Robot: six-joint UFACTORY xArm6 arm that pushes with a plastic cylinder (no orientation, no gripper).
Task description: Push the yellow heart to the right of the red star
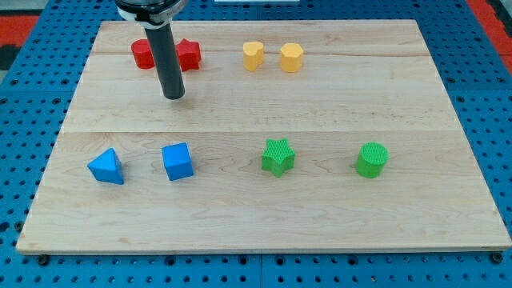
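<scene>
While my tip (174,95) sits below red star (188,54), no claw present; yellow heart (254,55) upright, notch upward.

A pale wooden board (320,216) lies on a blue perforated metal table (24,160), with red flooring (488,12) beyond the board's top-right corner.

The board (264,200) is showing pale, matt wood with fine grain. The green star (278,157) and green cylinder (372,159) are looking ribbed; the dark rod (168,60) is appearing smooth and faintly glossy.
</scene>
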